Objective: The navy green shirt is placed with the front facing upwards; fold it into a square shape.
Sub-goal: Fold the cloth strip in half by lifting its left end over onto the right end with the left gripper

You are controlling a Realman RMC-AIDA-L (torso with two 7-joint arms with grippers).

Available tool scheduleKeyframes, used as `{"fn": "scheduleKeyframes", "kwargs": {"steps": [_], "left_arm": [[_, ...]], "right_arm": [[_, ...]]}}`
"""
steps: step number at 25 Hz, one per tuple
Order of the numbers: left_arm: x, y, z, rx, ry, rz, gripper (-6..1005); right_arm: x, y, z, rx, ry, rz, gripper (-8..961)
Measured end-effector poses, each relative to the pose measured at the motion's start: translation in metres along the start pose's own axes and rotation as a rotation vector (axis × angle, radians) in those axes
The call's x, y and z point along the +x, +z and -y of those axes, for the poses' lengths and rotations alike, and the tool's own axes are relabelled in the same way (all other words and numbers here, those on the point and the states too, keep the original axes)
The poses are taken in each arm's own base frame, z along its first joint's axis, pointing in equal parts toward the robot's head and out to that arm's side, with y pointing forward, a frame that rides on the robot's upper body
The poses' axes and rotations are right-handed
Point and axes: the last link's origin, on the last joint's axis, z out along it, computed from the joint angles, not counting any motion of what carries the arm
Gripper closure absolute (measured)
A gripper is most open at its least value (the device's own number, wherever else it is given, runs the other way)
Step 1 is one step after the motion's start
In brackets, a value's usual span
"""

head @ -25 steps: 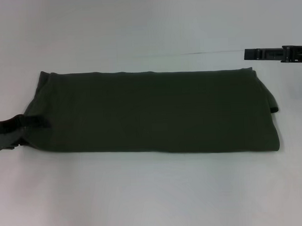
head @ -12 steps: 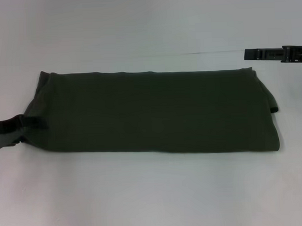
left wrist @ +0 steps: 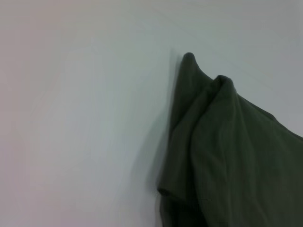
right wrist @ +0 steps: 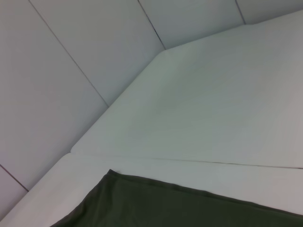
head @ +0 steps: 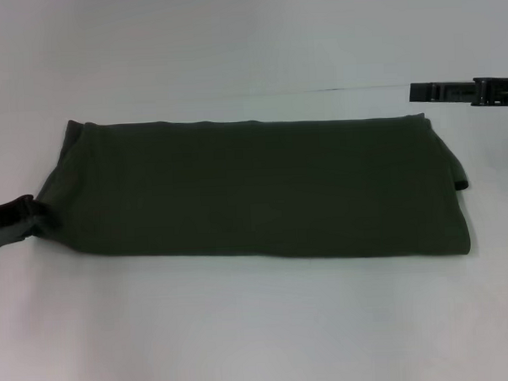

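On the white table, the navy green shirt lay as a long dark band, already folded lengthwise, its lettering out of sight and its length running across the robot's front. One short end sat directly beside the left gripper, which reached in from the table's left edge at table height; the head view showed its tip touching the cloth there, and the fabric drawn to a small point at that spot. Whether its fingers were closed on the shirt could not be told, since the dark tips merged with the dark cloth. The left wrist view showed only that end of the shirt, bunched into soft upright folds and layered on itself against bare table.

The right gripper hung well apart from the work, beyond the shirt's far corner on the other side and clear of the cloth, seemingly parked; its fingers' state could not be read either. Its wrist view caught a corner of the shirt below and a seam in the tabletop.

The step in hand appeared to be taking hold of the left end. The next move would likely call for a firm grip through all layers, then a lift and carry across toward the far end, laid edge to edge to leave a square.
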Motion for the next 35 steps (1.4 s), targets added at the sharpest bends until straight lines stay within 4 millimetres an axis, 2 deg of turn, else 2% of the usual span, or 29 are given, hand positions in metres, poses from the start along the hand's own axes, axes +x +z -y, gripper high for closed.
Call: {"fn": "scheduleKeyframes", "kwargs": {"steps": [7,12,18,25,26,28,35], "left_arm": [[-0.004,-0.004,0.008,0.009,-0.012,-0.02,711],[-0.007,-0.013,0.016,-0.013,-0.025,-0.055,938],[-0.015,-0.027,0.03,-0.037,-0.037,-0.098,973],[-0.021,-0.057,0.066,0.012,-0.052,-0.186,973],[-0.021,-0.057,0.066,0.012,-0.052,-0.186,972],[-0.024,-0.076,0.087,0.042,-0.065,-0.22,972],[-0.033,-0.111,0.122,0.151,-0.096,-0.264,973]], "right_arm": [[0.004,0.003,0.0,-0.001,0.01,-0.001,49],[0.009,0.008,-0.003,-0.011,0.021,-0.003,49],[0.015,0.021,-0.012,-0.044,0.044,0.009,53],[0.022,0.043,-0.025,-0.06,0.068,0.017,53],[0.022,0.043,-0.025,-0.06,0.068,0.017,53],[0.023,0.05,-0.028,-0.062,0.073,0.021,53],[0.021,0.063,-0.034,-0.068,0.076,0.024,53]]}}
